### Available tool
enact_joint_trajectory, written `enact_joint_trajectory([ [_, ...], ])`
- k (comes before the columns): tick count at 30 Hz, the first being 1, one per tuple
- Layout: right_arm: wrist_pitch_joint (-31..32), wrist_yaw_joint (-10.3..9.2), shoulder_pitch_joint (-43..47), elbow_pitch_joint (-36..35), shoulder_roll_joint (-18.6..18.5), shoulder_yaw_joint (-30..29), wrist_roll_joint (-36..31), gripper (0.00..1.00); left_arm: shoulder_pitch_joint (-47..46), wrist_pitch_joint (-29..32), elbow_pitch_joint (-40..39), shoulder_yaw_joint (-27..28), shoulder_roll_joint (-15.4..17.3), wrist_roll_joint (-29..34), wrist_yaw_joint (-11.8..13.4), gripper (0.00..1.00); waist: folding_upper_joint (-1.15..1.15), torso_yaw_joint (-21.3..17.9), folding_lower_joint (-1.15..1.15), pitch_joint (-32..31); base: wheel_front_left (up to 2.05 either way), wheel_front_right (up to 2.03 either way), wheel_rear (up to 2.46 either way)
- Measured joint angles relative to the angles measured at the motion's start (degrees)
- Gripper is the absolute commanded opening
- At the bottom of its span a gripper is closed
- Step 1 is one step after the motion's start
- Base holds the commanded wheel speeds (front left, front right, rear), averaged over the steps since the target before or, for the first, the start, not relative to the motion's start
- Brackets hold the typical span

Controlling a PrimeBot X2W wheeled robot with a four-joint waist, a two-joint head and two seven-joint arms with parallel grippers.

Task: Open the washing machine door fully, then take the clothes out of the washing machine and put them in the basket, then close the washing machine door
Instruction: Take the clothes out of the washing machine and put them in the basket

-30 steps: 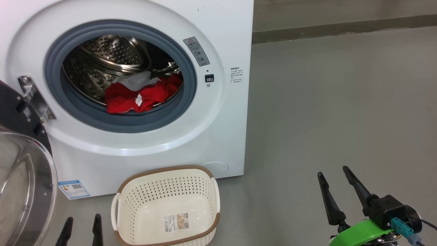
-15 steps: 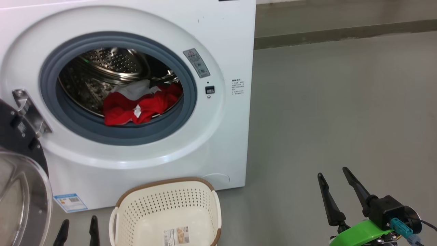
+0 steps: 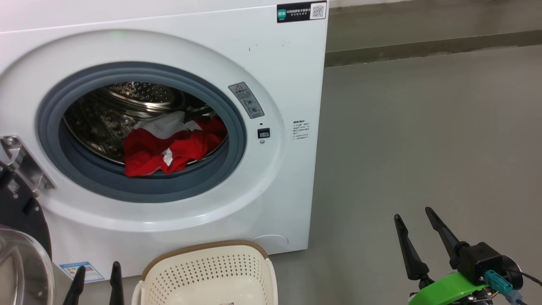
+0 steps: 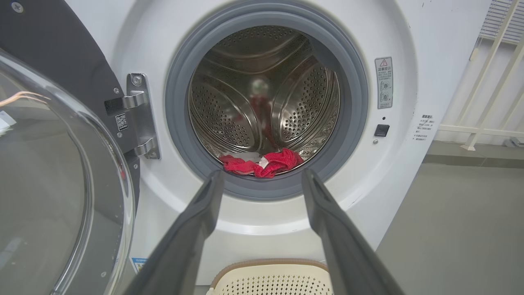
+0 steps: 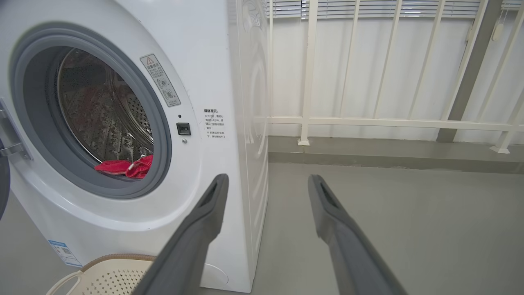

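Clothes, a soft, bright red heap with a pale piece on top, lie at the drum's front lip in the washing machine, left of centre in the head view, and should bunch easily, so pinching a raised red fold looks the best hold. Left gripper sits at the lower left, fingers spread wide and empty, well below the heap, which in its wrist view shows just above and between its tips. Right gripper, likewise open and empty, stands at the lower right, well apart, with the basket at the bottom edge.
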Motion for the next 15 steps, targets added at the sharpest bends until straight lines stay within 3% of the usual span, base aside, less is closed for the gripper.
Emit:
enact_joint_trajectory([
  [15, 0.0, 0.00, 0.0, -0.1, 0.0, -0.1, 0.0, 1.00, 0.0, 0.0, -0.4, 0.3, -0.1, 0.0, 0.0, 1.00, 0.00, 0.3, 0.00, 0.0, 0.00, 0.00, 0.00],
])
